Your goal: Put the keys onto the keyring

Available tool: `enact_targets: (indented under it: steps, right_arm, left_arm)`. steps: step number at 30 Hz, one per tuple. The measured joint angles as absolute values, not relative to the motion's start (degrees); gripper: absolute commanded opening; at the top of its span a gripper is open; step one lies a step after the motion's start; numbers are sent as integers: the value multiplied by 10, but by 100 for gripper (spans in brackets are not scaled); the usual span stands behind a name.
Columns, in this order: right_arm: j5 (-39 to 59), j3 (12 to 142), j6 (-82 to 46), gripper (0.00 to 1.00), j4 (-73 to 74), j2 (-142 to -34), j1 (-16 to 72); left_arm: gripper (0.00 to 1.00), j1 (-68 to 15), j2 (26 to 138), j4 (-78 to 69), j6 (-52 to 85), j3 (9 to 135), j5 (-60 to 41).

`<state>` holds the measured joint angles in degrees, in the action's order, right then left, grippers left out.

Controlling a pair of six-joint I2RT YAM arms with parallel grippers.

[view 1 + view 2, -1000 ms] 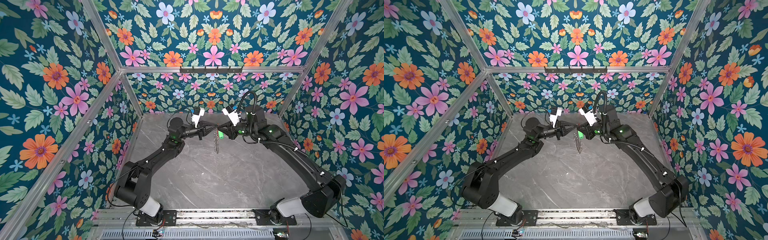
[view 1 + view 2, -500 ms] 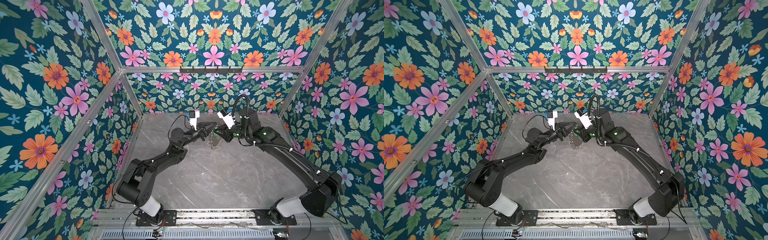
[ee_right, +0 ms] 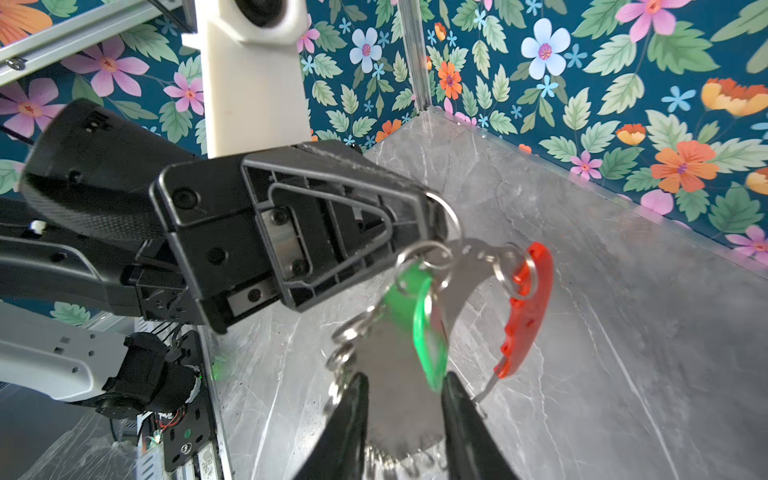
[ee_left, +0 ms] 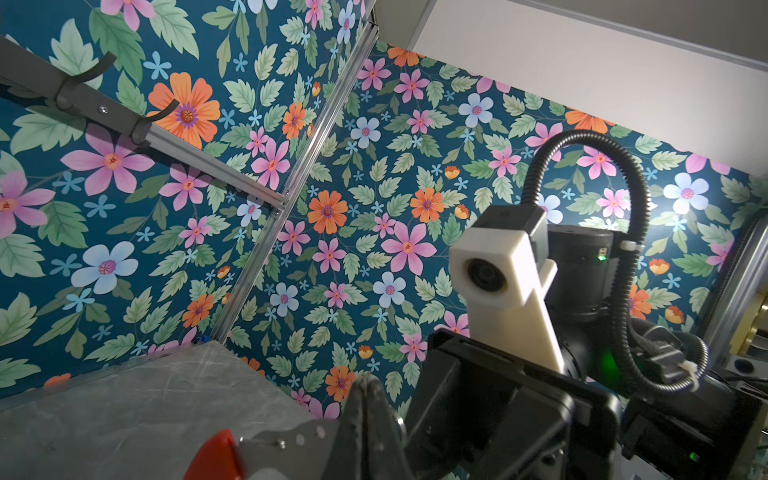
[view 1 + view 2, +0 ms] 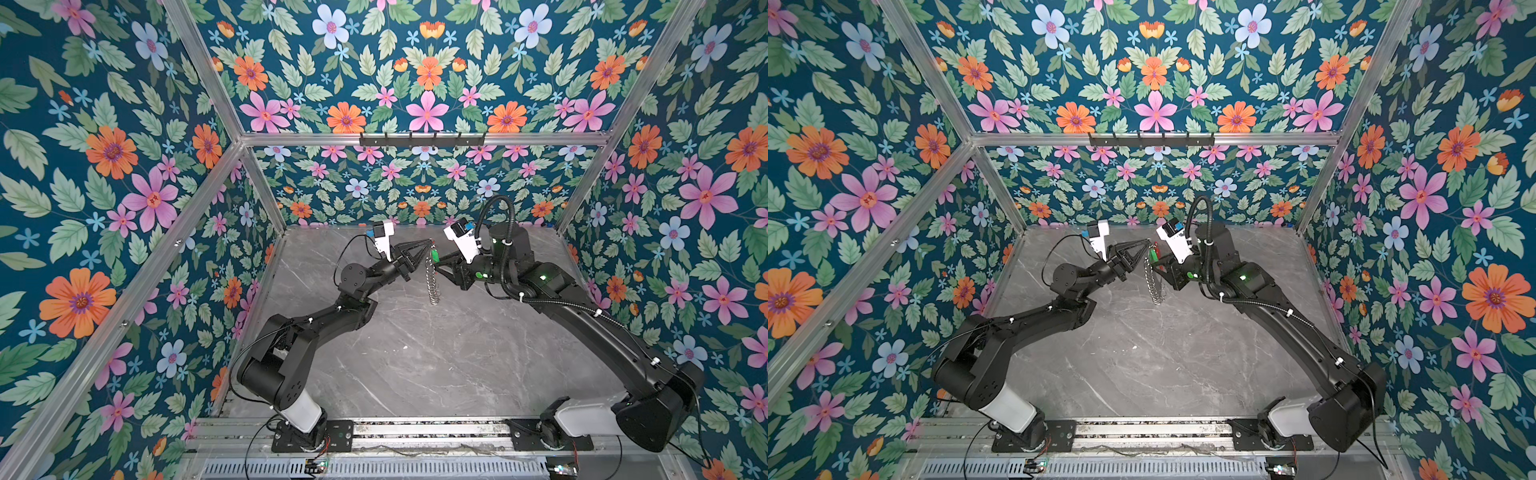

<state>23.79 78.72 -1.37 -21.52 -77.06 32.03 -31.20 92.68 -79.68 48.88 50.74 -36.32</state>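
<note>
On the left of both top views, the left gripper [image 5: 427, 244] [image 5: 1145, 243] reached toward the middle above the grey marble table [image 5: 415, 365]. Its jaws were pressed together on the top edge of the keyring [image 5: 432, 282] [image 5: 1154, 282]. The keyring hung edge-on straight below those tips; whether its lower end met the table could not be told.

In the right wrist view the left gripper [image 3: 432, 216] pinched the ring's upper rim. The green key [image 3: 417, 307] dangled from a small silver loop just beside that pinch, lying against the grey plate, with the red segment [image 3: 528, 307] on the key's far side.

Furthest right, the right gripper [image 5: 441, 264] [image 3: 405, 378] stood just beside the hanging ring. Its fingers [image 3: 461, 415] were parted, flanking the plate's lower part. The key's blurred lower end lay near one fingertip, and contact could not be told.
</note>
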Motion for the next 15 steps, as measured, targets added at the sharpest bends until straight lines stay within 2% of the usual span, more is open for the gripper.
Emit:
enact_targets:
  steps: [7, 15]
  right_arm:
    - [356, 740, -103, 38, -132, -736, 243]
    - [438, 750, -156, 40, -68, -766, 238]
  left_arm:
    - [0, -312, 938, -832, 510, 512, -375]
    - [0, -312, 938, -848, 526, 516, -370]
